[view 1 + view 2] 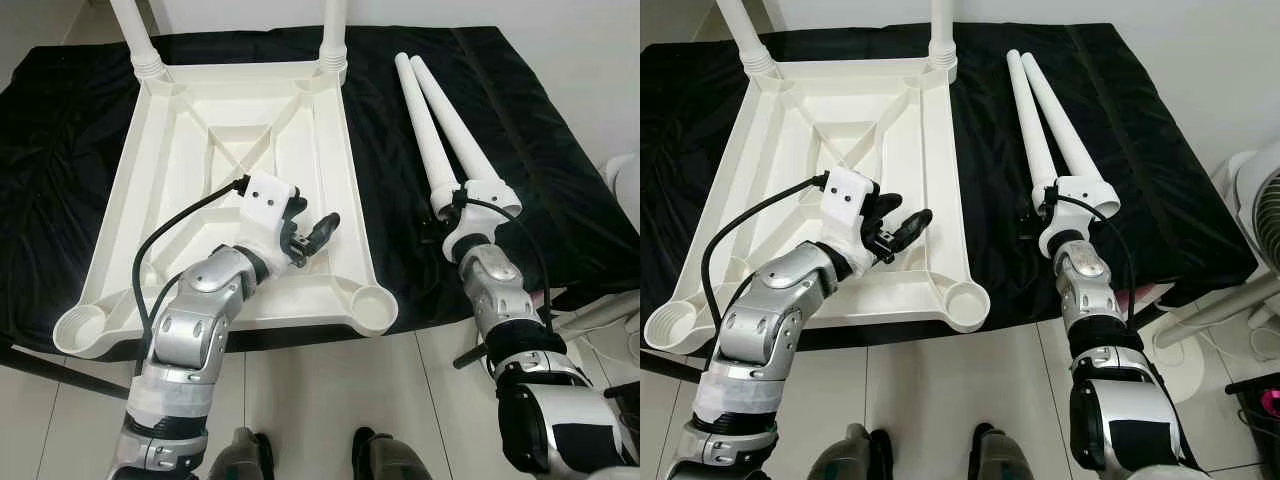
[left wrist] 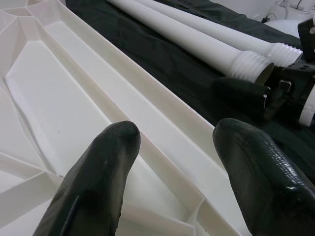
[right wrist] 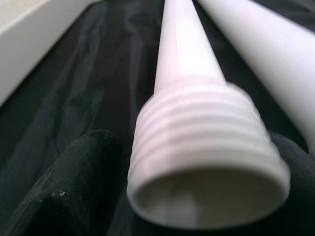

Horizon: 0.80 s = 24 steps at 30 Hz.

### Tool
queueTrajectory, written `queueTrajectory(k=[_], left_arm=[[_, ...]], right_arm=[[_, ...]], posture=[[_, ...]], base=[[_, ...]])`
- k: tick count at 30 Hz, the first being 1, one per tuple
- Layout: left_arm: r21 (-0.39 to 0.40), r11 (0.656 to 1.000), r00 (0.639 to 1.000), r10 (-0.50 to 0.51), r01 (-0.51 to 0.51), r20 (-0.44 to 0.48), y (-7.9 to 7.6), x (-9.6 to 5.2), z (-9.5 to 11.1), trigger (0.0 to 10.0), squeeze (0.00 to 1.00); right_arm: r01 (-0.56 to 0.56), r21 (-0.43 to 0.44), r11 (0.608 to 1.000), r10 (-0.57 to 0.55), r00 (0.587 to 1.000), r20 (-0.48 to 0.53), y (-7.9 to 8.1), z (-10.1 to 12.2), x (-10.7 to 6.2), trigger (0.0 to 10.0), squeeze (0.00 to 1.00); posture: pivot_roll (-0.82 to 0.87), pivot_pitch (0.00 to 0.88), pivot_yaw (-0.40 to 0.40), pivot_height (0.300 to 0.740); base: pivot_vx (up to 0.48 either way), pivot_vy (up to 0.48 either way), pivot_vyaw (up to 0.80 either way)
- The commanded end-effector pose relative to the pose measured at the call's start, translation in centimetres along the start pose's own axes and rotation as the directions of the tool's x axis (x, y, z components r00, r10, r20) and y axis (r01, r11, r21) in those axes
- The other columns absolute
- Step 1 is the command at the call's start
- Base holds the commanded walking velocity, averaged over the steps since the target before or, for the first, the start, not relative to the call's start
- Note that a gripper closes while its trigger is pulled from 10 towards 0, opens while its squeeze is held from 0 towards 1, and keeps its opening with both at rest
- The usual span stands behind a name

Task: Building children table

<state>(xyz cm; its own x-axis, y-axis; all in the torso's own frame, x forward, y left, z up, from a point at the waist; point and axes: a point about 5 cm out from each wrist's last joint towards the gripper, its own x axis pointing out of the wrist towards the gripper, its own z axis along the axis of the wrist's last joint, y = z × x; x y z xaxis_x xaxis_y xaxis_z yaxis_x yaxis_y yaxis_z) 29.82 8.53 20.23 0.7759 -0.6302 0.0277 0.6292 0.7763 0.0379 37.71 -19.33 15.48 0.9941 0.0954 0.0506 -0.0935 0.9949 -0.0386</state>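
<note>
Your children's table stands half built: the white tabletop [image 1: 240, 190] lies upside down on the black cloth [image 1: 560, 190], two legs [image 1: 135, 35] already screwed into the corners farthest from your grippers, while the two near sockets [image 1: 372, 303] gape empty. Two loose legs [image 1: 1040, 125] lie side by side straight ahead of your right gripper [image 3: 197, 206], whose fingers bracket the threaded end [image 3: 206, 147] of one; whether they have closed on it, you cannot tell. Your left gripper [image 1: 310, 235] hovers open over the tabletop's rim, holding nothing. The fitted legs run off the top edge, so their seating is unverifiable.
</note>
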Motion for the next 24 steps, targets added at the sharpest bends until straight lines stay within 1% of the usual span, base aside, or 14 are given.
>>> queueTrajectory(k=[1,9,10,13,16,20,21,22,24], left_arm=[[0.01,0.996,0.995,0.094,-0.094,-0.023,0.4,-0.3,-0.2,10.0,0.0],[0.014,0.995,0.995,0.094,-0.094,-0.029,0.3,-0.4,-0.2,10.0,0.0],[0.015,0.995,0.995,0.096,-0.095,-0.029,0.3,-0.4,-0.2,10.0,0.0],[0.016,0.995,0.995,0.096,-0.096,-0.03,0.3,-0.4,-0.2,10.0,0.0],[0.016,0.995,0.995,0.096,-0.096,-0.036,0.2,-0.5,-0.3,10.0,0.0],[0.011,0.995,0.994,0.1,-0.099,-0.041,0.2,-0.4,-0.4,10.0,0.0],[0.014,0.995,0.994,0.099,-0.099,-0.038,0.2,-0.3,-0.3,10.0,0.0],[0.012,0.995,0.995,0.097,-0.097,-0.037,0.2,-0.3,-0.3,10.0,0.0],[0.008,0.995,0.995,0.096,-0.096,-0.037,0.2,-0.3,-0.3,10.0,0.0]], right_arm=[[-0.01,-0.007,1.0,0.01,1.0,-0.003,0.3,-0.2,0.1,10.0,0.0],[-0.01,0.014,1.0,0.01,1.0,-0.008,0.4,-0.2,0.4,10.0,0.0],[-0.006,0.031,1.0,0.007,1.0,-0.025,0.5,-0.5,0.4,0.0,0.0],[-0.004,0.049,0.999,0.006,0.999,-0.037,0.5,-0.7,0.5,0.0,0.0],[-0.004,0.086,0.996,0.009,0.999,-0.053,0.7,-1.1,0.5,0.0,0.0],[0.009,0.076,0.997,-0.005,0.999,-0.051,0.7,-1.2,0.4,0.0,0.0],[0.022,0.071,0.997,-0.019,0.999,-0.045,0.5,-1.1,0.4,8.7,0.0],[0.025,0.076,0.997,-0.023,0.999,-0.037,0.5,-1.1,0.4,10.0,0.0],[0.023,0.083,0.996,-0.021,0.999,-0.024,0.5,-1.0,0.4,10.0,0.0]], posture=[[0.04,0.187,0.053,0.74],[0.04,0.185,0.051,0.74],[0.04,0.18,0.048,0.74],[0.04,0.18,0.046,0.74],[0.04,0.175,0.041,0.74],[0.04,0.172,0.037,0.74],[0.04,0.171,0.037,0.74],[0.03,0.169,0.036,0.74],[0.03,0.169,0.036,0.74]], base=[[0.0,0.0,0.0],[0.0,0.0,0.0],[0.0,0.0,0.0],[0.0,0.0,0.0],[0.0,0.0,0.0],[0.0,0.0,0.0],[0.0,0.0,0.0],[0.0,0.0,0.0],[0.0,0.0,0.0]])
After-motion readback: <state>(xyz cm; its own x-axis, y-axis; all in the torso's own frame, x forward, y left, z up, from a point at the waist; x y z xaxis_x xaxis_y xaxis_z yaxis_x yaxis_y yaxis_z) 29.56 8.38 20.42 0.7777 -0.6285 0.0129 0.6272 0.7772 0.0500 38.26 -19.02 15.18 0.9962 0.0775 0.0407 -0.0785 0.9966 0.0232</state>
